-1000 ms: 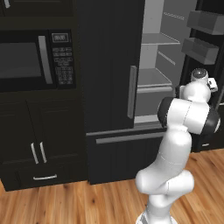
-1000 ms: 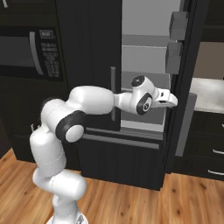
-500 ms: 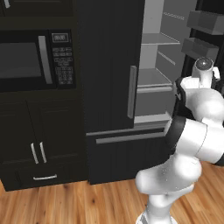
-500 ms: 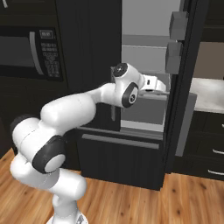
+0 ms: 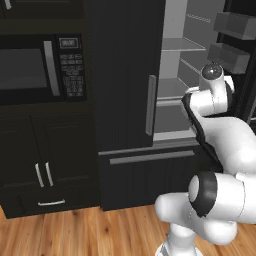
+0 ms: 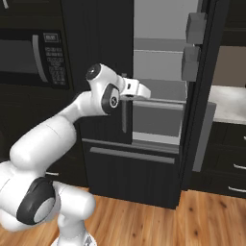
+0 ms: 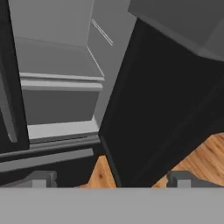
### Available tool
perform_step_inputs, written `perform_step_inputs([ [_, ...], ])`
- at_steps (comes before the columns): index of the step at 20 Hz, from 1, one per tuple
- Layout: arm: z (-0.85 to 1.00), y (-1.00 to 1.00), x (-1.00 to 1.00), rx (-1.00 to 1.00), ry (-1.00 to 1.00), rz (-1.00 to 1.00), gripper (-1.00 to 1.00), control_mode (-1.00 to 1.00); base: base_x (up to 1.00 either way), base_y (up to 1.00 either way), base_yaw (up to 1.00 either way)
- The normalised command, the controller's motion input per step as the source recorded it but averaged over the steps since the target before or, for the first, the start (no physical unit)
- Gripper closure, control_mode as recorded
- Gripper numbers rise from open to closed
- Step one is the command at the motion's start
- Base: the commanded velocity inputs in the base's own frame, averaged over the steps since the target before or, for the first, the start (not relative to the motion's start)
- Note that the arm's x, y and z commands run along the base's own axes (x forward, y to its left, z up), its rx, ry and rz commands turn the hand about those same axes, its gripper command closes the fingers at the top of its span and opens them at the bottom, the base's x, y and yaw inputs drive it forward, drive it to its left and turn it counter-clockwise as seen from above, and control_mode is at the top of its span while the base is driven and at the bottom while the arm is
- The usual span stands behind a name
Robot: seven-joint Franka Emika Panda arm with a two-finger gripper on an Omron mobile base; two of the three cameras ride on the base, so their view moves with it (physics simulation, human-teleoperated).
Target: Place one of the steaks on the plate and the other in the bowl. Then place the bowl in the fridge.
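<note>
While the fridge (image 5: pixel 125 75) stands with its right door (image 6: pixel 204 86) swung open and its left door shut, the gripper (image 7: pixel 109 179) is positioned just in front of the open compartment, at the level of the lower shelf (image 6: pixel 158 103). Its jaws are spread wide and hold nothing. Light grey shelves (image 5: pixel 180 45) are visible inside the fridge, and grey bins (image 6: pixel 194 24) are mounted on the inner face of the open door. Below the compartment sits the bottom drawer (image 5: pixel 150 157) with its long grey handle. To the left of the fridge, a black microwave (image 5: pixel 35 67) is set above dark cabinets (image 5: pixel 42 170). Wooden floor (image 6: pixel 202 216) lies below the fridge.
</note>
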Motion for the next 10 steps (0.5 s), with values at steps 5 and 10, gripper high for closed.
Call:
perform_step_inputs([
  [5, 0.18, 0.99, -0.06, 0.12, -0.02, 0.00, -1.00, -1.00, 0.00, 0.00, 0.00],
  [10, 0.17, 0.69, 0.00, 0.17, 0.00, 0.04, -1.00, -1.00, 0.00, 0.00, 0.00],
])
